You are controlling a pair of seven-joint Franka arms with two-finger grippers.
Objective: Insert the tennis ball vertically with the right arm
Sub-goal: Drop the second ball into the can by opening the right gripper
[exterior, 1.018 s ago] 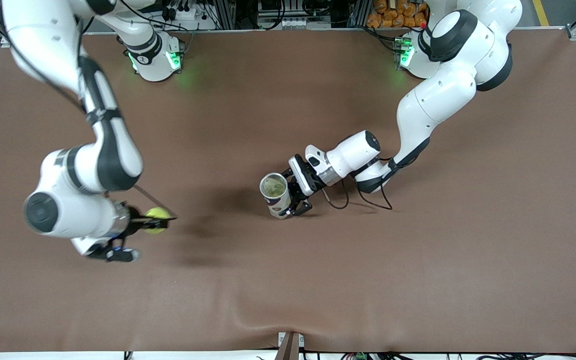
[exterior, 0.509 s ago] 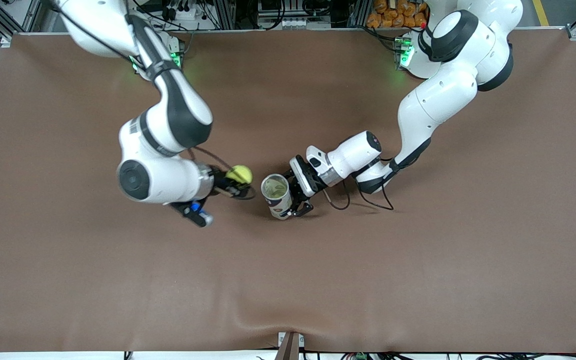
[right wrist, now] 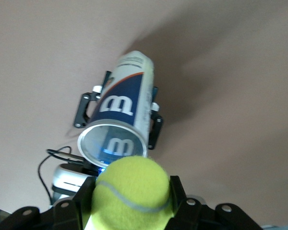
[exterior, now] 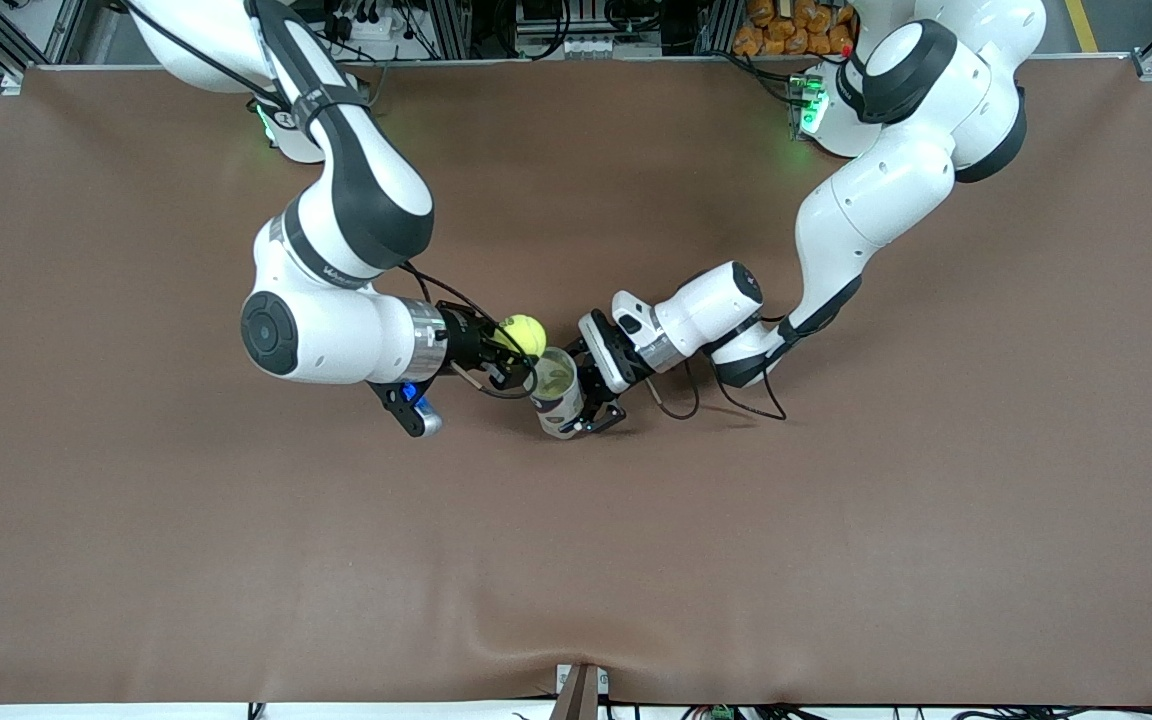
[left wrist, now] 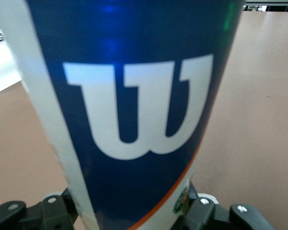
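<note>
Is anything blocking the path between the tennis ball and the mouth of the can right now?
Nothing visible. The right claw holds the tennis ball just beside the rim of the can, which the left claw grips upright on the table. The can's mouth is open and uncovered.

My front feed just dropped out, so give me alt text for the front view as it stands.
The right pincer holds a yellow tennis ball right at the open mouth of an upright ball can, not yet inside. The left pincer grips that can on the brown table, mid-table.
</note>
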